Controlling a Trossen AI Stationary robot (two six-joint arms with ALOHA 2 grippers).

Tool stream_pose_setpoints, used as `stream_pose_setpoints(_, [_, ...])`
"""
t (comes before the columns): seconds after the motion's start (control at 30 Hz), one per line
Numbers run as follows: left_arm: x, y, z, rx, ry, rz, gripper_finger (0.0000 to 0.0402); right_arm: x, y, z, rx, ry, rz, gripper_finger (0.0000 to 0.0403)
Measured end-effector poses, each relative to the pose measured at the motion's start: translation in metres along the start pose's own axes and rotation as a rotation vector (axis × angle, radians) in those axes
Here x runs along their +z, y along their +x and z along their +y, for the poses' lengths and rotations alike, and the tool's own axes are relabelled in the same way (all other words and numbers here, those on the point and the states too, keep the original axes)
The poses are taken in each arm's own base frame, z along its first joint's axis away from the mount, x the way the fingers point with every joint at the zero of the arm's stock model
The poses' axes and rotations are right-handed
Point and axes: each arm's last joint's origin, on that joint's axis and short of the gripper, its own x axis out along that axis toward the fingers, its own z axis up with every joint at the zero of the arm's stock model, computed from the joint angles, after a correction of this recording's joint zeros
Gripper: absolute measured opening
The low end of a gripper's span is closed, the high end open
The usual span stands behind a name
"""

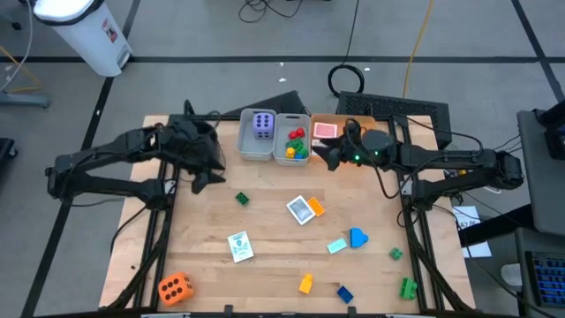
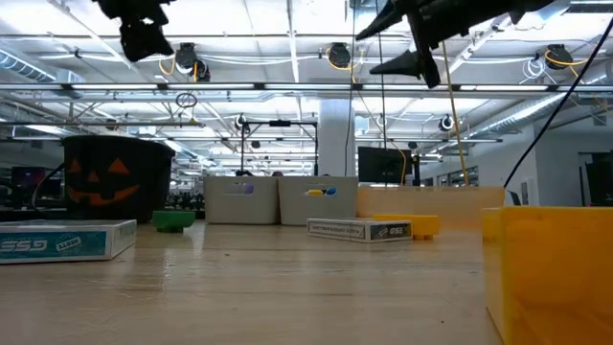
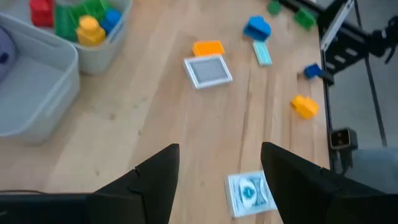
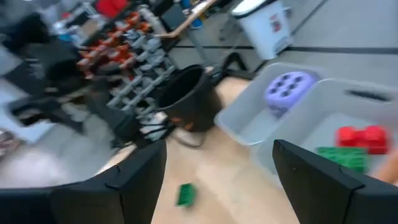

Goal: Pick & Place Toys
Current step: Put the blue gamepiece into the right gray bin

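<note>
both grippers empty, apart-fingered; purple die (image 1: 262, 123) in bin (image 1: 256, 148)

Two bins (image 1: 257, 148) stand side by side at the table's (image 1: 265, 238) far edge, a die (image 1: 263, 123) in the left one and bricks (image 1: 297, 146) in the right.

A grey floor (image 1: 221, 35) crossed by dark lines surrounds the wooden table (image 1: 265, 247). A white bin (image 1: 84, 31) stands nearby. Cables (image 1: 349, 78) trail across it. Overhead, pipes and ceiling lights (image 2: 287, 57) fill the hall.
</note>
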Motion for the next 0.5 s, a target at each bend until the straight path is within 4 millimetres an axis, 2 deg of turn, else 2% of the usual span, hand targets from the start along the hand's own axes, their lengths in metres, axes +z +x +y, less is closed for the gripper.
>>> stream_pose_setpoints(0.2, [-0.005,0.005,-0.006,0.001,0.035,0.022,0.0235,-0.012,-0.008,0.041,0.074,0.013,0.102,0.0283])
stream_pose_setpoints(0.37, [-0.001,0.006,-0.009,0.022,0.066,-0.033,0.0234,-0.027,-0.012,0.078,-0.061,-0.067,0.282,0.0283])
stream_pose_setpoints(0.5, [0.003,0.006,-0.01,0.014,0.085,-0.074,0.0235,-0.046,-0.01,0.098,-0.207,-0.08,0.466,0.0283])
